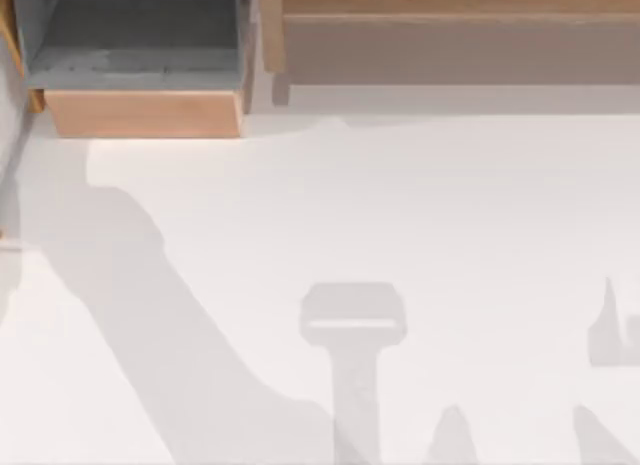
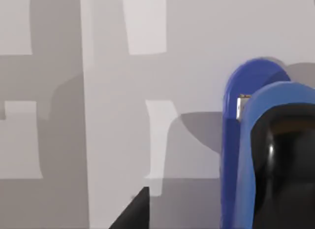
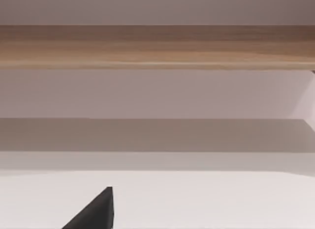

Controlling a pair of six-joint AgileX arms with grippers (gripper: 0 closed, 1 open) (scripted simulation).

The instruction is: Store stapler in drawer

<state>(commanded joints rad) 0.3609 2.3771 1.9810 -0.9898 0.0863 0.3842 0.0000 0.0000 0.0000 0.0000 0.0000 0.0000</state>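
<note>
The drawer (image 1: 140,80) is pulled open at the table's (image 1: 400,205) back left. Close by the left gripper (image 2: 133,212) is a blue and black stapler (image 2: 268,155) — held or not, I cannot tell. The right gripper (image 3: 93,212) faces the wooden shelf (image 3: 157,47) — its grip is also unclear.

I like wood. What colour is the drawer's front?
Light tan wood; the drawer front shows best in the top view.
</note>
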